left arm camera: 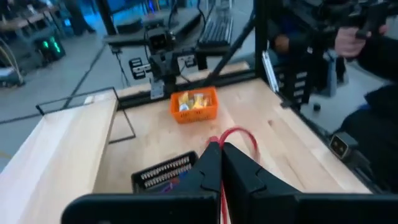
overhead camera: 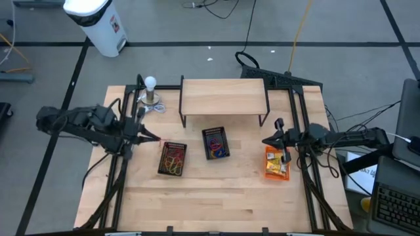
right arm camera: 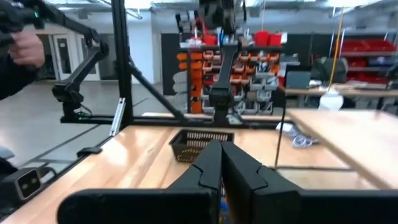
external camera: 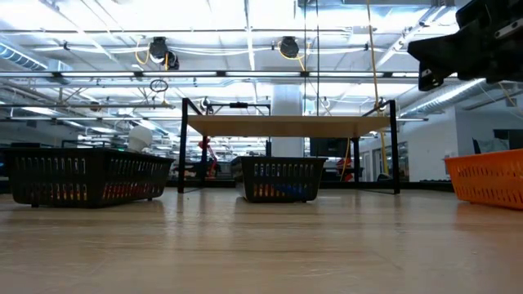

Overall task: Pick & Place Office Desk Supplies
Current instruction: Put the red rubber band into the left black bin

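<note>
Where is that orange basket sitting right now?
From above, the orange basket sits on the table's right side, just under the right arm's tool, right of the two black baskets.

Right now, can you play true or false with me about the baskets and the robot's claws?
1. The left claw pinches a red rubber band. True.
2. The orange basket sits by the right claw. True.
3. The orange basket is on top of the small wooden shelf. False: it sits on the table, beside the shelf.
4. Three black baskets sit on the table. False: just two.
5. The right claw is wide open. False: it is shut.
</note>
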Controlling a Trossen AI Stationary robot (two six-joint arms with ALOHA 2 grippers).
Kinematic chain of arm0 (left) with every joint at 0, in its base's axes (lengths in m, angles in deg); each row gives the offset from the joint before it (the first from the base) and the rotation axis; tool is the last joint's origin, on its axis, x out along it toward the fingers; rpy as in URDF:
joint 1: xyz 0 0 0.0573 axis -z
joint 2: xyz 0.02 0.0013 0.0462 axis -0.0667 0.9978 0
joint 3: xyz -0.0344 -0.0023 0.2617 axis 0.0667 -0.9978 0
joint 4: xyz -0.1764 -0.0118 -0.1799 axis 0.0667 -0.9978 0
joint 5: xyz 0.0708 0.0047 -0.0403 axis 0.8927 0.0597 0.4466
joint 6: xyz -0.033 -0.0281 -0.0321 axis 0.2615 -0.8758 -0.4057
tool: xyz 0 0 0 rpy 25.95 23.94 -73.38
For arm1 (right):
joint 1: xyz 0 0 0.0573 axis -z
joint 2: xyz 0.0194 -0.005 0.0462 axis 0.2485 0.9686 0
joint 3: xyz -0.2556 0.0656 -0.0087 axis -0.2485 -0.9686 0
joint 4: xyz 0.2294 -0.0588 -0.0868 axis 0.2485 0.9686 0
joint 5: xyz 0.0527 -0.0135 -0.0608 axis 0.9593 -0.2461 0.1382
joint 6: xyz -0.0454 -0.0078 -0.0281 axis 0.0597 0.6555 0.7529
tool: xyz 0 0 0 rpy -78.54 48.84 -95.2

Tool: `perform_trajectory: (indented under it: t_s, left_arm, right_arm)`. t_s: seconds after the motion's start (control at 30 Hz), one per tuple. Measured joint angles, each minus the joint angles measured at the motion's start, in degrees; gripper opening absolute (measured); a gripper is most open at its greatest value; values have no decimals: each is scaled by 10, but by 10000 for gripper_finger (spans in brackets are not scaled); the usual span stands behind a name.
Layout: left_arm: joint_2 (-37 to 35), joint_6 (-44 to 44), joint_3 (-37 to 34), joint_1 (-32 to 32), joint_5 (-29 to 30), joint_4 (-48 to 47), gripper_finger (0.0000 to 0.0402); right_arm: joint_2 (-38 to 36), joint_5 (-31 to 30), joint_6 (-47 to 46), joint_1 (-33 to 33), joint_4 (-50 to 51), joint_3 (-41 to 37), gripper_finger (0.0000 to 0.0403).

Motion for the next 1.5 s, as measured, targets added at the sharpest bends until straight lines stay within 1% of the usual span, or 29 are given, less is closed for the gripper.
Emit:
perform_trajectory:
  t_s: [0.1, 0.17, 0.3, 0.47, 0.67, 0.83, 0.97, 1.1, 1.33, 1.5]
  left_arm:
    - [-62, 1, -84, 0, 2, 63, 0]
    - [-107, 5, -135, -6, 18, 98, 0]
    - [-188, -9, -212, -31, 31, 138, 0]
    - [-275, -42, -280, -54, 25, 162, 0]
    - [-341, -62, -325, -56, 24, 165, 0]
    - [-369, -66, -350, -56, 24, 190, 0]
    - [-374, -69, -377, -56, 30, 214, 0]
    - [-374, -77, -409, -56, 35, 268, 0]
    - [-374, -86, -458, -56, 74, 313, 0]
    - [-374, -92, -474, -56, 89, 326, 0]
  right_arm:
    - [0, 0, 9, 3, -9, 0, 0]
    - [0, 0, 9, 3, -8, 0, 0]
    - [0, 1, -1, 3, 0, 0, 0]
    - [0, 1, -15, 3, -1, 0, 0]
    - [0, -1, -23, 3, -11, 0, 0]
    - [0, -2, -33, 3, -14, 0, 0]
    - [0, -2, -33, 3, -12, 0, 0]
    - [0, -5, -33, 3, -6, 0, 0]
    - [0, -75, -33, 2, 0, 0, 0]
    - [0, -76, -33, 2, -1, 0, 0]
